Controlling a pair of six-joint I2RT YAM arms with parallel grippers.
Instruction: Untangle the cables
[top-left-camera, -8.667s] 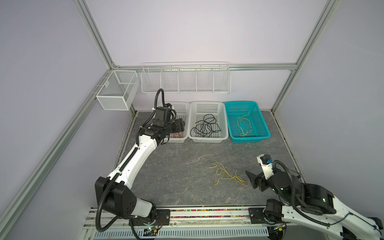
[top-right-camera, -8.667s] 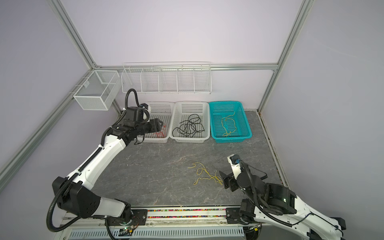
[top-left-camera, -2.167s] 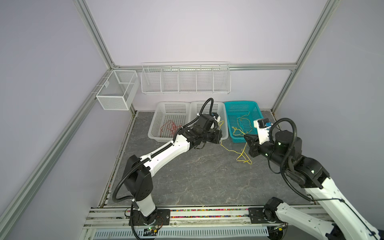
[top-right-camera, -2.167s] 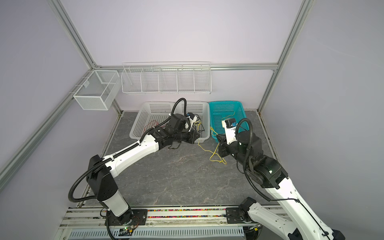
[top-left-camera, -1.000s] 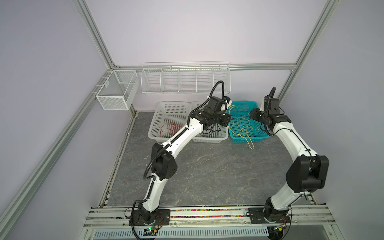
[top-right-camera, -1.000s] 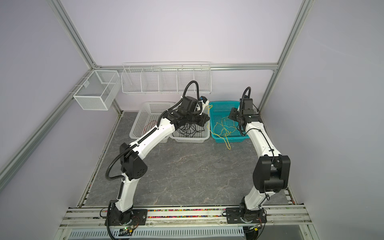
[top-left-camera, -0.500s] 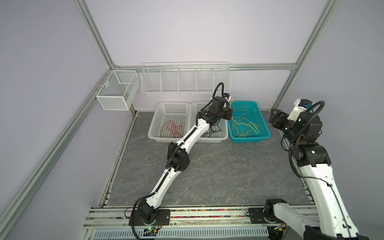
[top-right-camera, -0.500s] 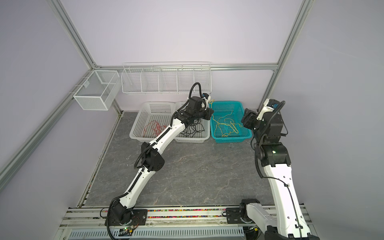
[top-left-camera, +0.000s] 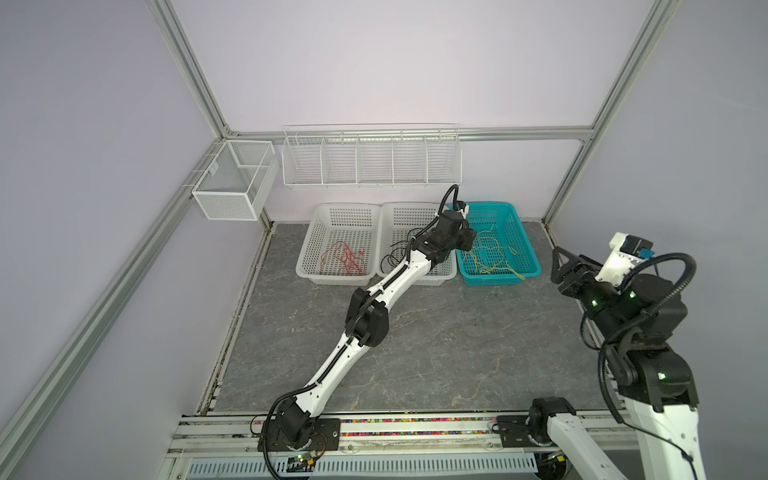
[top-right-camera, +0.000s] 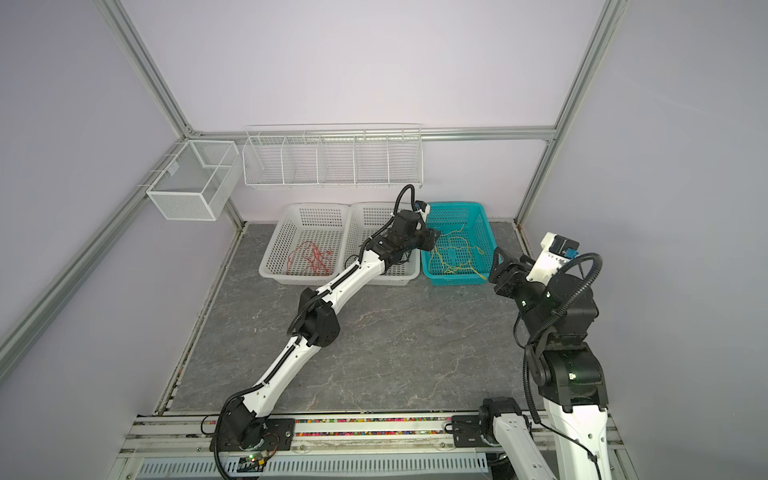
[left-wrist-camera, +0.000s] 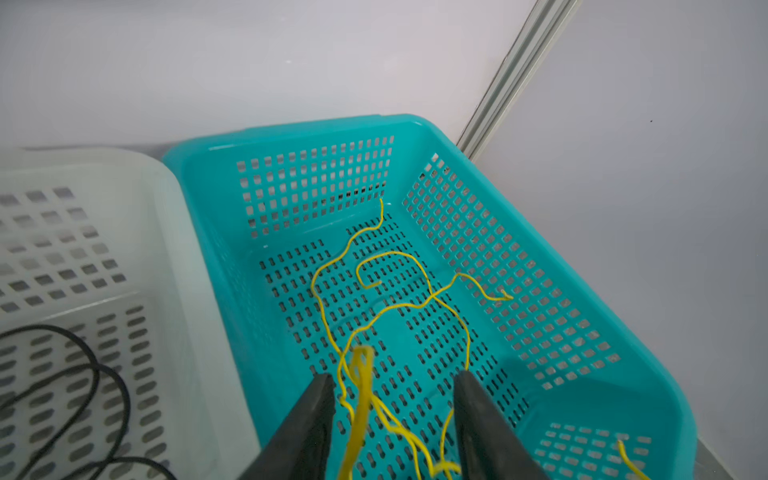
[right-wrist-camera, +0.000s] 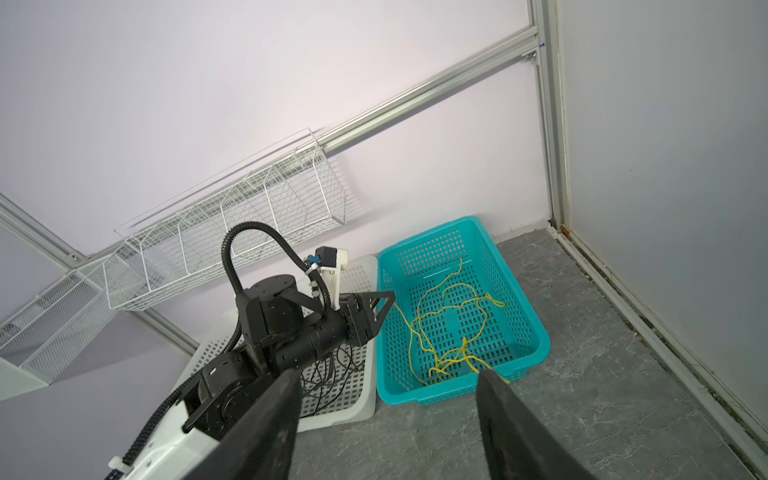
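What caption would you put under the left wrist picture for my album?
Open left pincer above loose yellow cables lying in the teal basket.

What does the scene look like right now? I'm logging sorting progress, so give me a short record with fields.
left gripper: over the teal basket, jaws apart, a strand of the yellow cables loose between them
right gripper: open, empty, raised apart from the baskets
yellow cables: in the teal basket
red cables: in the left white basket
black cables: in the middle white basket
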